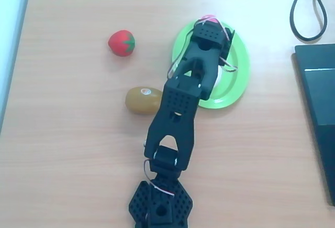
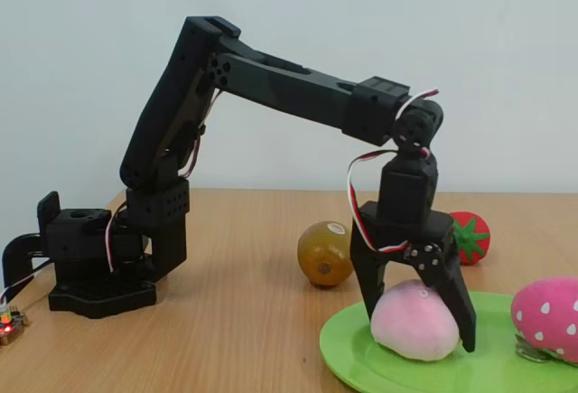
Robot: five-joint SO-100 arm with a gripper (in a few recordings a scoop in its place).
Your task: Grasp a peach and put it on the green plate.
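At the lower right of the fixed view, the gripper [image 2: 422,325] opens around the peach [image 2: 414,321], leaving it on the green plate [image 2: 361,361]; it looks soft, light and squashable, while the pink dotted fruit [image 2: 548,316] is cut off at the frame edge.

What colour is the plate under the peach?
Bright lime green plate, clearest in the fixed view, with the peach resting on it.
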